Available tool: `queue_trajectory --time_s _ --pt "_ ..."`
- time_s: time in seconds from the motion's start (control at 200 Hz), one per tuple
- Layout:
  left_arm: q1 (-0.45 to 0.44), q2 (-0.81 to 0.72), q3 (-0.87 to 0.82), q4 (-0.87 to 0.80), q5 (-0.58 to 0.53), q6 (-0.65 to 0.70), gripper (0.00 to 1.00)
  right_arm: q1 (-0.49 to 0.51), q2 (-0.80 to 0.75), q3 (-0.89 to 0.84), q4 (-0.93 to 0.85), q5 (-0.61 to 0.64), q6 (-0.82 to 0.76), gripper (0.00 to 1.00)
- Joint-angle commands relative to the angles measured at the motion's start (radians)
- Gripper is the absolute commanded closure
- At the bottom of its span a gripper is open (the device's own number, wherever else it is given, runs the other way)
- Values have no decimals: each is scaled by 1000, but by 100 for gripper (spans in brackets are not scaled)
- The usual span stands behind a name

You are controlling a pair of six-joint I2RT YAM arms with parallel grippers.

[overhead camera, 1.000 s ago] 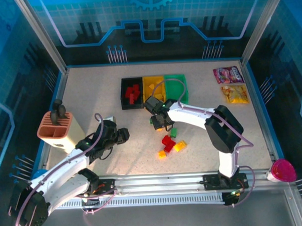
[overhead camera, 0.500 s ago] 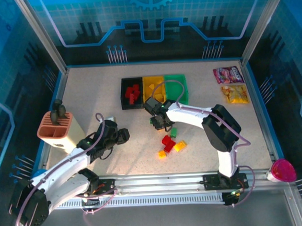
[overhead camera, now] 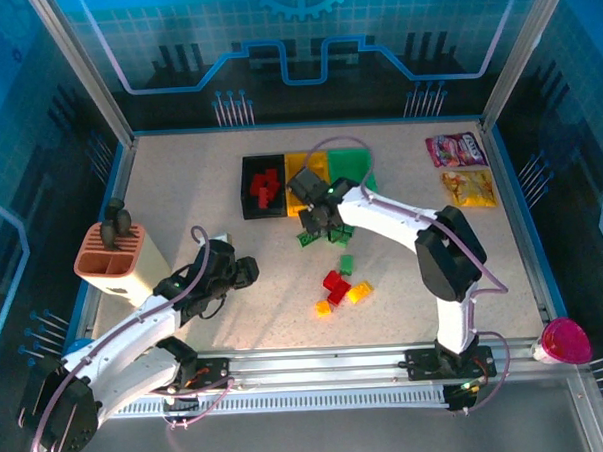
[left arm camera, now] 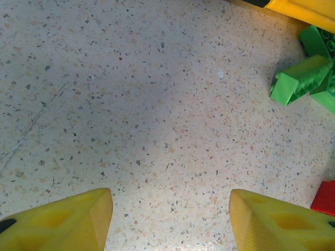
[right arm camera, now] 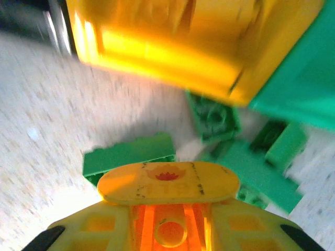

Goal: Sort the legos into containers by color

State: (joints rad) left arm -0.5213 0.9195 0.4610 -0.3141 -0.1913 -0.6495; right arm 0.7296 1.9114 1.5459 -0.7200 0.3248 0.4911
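Right gripper [right arm camera: 167, 183] beside the yellow rectangular plastic bin [right arm camera: 157, 47]; whether it grasps cannot be told. 1 small yellow studded plastic brick [right arm camera: 128, 157] at its tips: judged light, rigid, slick. Recommend pinching flat sidewalls.

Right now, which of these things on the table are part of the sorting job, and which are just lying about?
Part of the job: green bricks, red bricks, yellow bricks; black bin, yellow bin, green bin.
Just lying about: pink snack packet, yellow snack packet, terracotta slotted holder, pink cup.
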Motion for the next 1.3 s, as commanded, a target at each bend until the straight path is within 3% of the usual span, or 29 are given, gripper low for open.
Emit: queue_trajectory --time_s 0.0,0.23,0.515,0.57,0.6,0.64,0.695,0.996,1.296 --pt "-11 -21 -4 -10 -11 -12 39 -48 27 122 -32 -25 -62 69" --pt "-24 -60 -24 -32 -17 -35 39 -124 191 353 -72 -95 -100 69" --pt "-41 -76 -26 -37 -13 -48 39 -138 363 567 -125 -122 -121 66" --pt "-48 -73 -23 -34 -11 -45 39 -137 370 577 -123 -143 -120 61" --pt "-53 -73 -21 -33 -12 -41 39 -136 363 571 -112 -152 -121 48" --pt "-61 -72 -19 -31 -12 -37 39 -131 344 548 -91 -164 -126 31" --pt "-69 -66 -14 -25 -10 -28 38 -124 307 501 -53 -155 -126 24" --pt "-100 83 88 55 40 89 33 -127 41 161 122 -180 -86 23" --pt "-104 465 367 89 78 287 30 -180 -312 -326 333 -250 -46 22"
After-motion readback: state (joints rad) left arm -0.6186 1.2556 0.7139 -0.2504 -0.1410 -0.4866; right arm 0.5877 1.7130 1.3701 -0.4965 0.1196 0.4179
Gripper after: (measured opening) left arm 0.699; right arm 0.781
